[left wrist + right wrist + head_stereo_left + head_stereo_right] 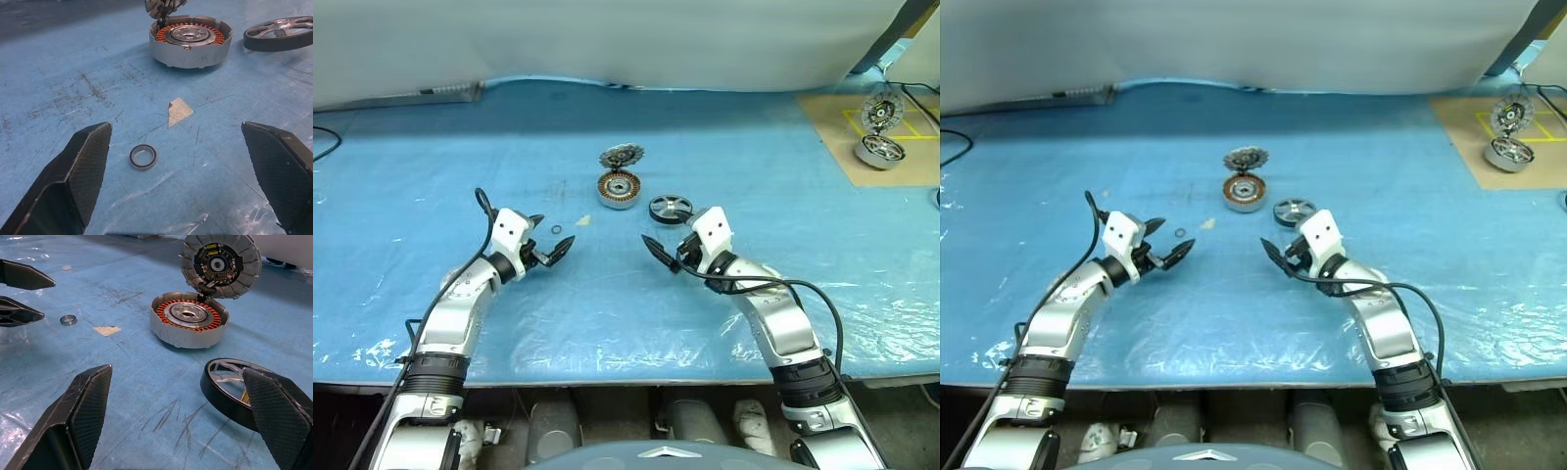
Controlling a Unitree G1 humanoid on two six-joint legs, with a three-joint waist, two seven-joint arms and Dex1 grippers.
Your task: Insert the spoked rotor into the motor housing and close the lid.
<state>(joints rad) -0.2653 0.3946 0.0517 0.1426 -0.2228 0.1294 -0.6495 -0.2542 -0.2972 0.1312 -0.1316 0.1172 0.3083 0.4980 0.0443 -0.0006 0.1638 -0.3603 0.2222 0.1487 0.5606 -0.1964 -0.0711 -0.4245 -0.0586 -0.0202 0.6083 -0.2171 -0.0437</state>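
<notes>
— Where did you have the arms at that moment?

— I had both hovering over the blue worktop [431,166], angled in toward each other. The left gripper [552,249] had its jaws spread wide and held nothing; the right gripper [666,257] was the same, jaws released and bare.

— And the parts?

— The motor housing [619,189] sat on the worktop farther out than both grippers, roughly midway between them, with its copper ring and silver centre facing up. Its lid [622,156] stood tipped up on the hinge at the far side of the housing, so the cup was uncovered. The spoked rotor [670,208] lay flat just to the right of the housing and a little nearer, apart from it, not inside. From my right wrist camera the rotor sat just beyond the right finger [281,413].

— Anything else lying about?

— A small dark ring [143,157] rested on the worktop just ahead of the left gripper, and a little pale scrap [179,111] lay between that ring and the housing. Far off at the right, a second hinged motor [880,150] sat on a brown board [832,137], well apart from everything I was handling.
</notes>
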